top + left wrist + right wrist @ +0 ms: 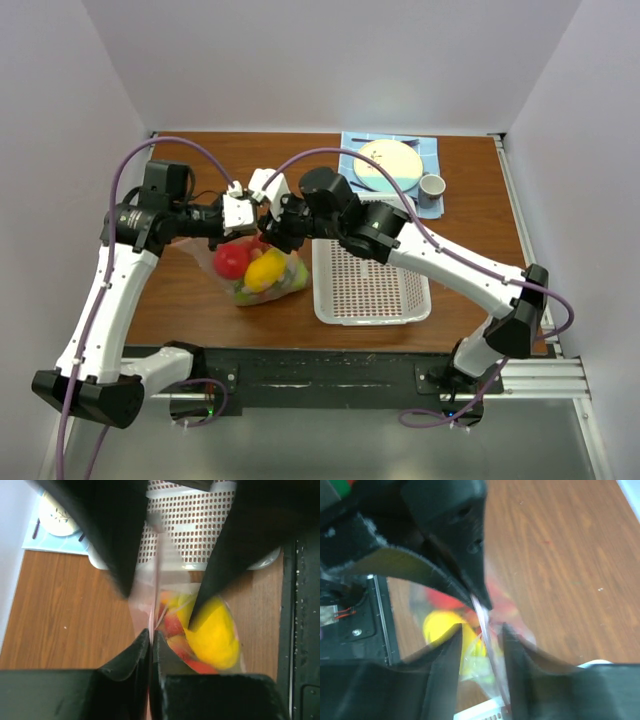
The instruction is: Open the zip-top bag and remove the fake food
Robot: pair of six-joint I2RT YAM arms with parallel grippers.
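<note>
The clear zip-top bag hangs over the wood table left of the basket, holding the fake food: a red round fruit, a yellow lemon and green pieces. My left gripper is shut on the bag's top edge; in the left wrist view its jaws pinch the thin plastic strip, with the lemon below. My right gripper meets it from the right. In the right wrist view it is open, with the bag's top strip between its fingers.
A white perforated basket lies right of the bag, close to the near table edge. A blue mat with a plate, cutlery and a small cup is at the back right. Both arms meet left of the table's middle.
</note>
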